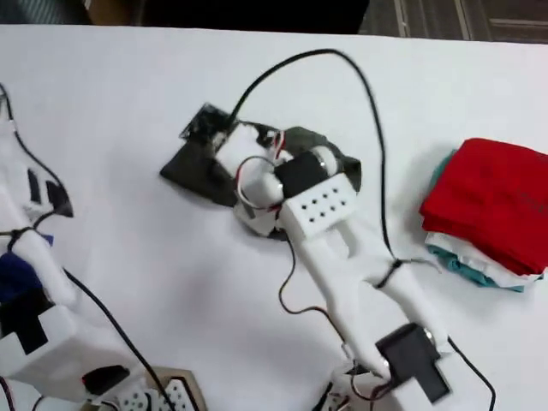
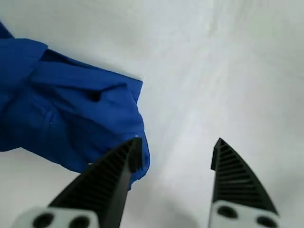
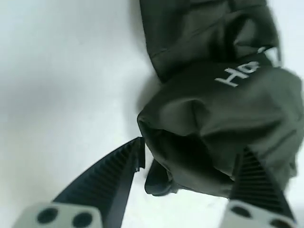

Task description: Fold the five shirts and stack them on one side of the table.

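1 released right claw (image 3: 192, 148) straddled the bunched edge of the dark shirt (image 3: 223, 118); advised closing low, on 1 layer.

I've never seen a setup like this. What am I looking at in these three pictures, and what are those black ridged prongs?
Two white robot arms work at a white table, folding shirts. One picture looks down from above; the other two come from cameras on the arms' wrists, so the prongs are each arm's gripper. The left gripper is open at the edge of a crumpled blue shirt. The right gripper is open around a bunched dark green shirt. Nothing is gripped. A stack of folded shirts, red on top, sits at one side.
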You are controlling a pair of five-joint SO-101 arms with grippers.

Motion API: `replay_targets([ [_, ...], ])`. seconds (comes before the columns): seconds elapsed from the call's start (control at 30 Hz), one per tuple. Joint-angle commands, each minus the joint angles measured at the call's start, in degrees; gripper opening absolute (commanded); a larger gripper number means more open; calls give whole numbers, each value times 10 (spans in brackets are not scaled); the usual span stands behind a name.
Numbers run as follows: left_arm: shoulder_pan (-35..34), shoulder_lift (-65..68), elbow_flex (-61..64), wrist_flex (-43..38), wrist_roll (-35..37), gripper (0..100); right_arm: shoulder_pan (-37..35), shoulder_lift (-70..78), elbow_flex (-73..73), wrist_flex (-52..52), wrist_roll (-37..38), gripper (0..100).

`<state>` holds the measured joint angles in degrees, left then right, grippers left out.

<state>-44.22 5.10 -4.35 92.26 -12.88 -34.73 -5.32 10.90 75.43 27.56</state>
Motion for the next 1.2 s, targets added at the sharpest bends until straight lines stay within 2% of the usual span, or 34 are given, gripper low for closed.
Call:
replay_targets([
  [0.0,-26,-35,-2,0,-2,260,17,49,24,-89,11,304],
  [0.17,-39,-37,-2,1,-3,260,71,159,23,-202,66,304],
  [0.27,-40,-38,-4,12,-31,260,100,225,20,-243,89,296],
  [0.33,-40,-38,-3,12,-41,260,117,257,-2,-239,100,218],
  [0.43,-40,-35,-2,12,-42,260,135,265,-49,-198,100,4],
  [0.5,-40,-35,-2,9,-42,260,135,255,-87,-153,100,39],
  [0.67,-38,-34,-2,-2,-42,260,123,172,-185,-50,99,22],
  [0.9,-38,-33,-1,-18,-42,260,102,31,-278,22,55,21],
  [1.17,-37,-33,-1,-18,-42,260,-14,-73,-358,67,40,21],
])
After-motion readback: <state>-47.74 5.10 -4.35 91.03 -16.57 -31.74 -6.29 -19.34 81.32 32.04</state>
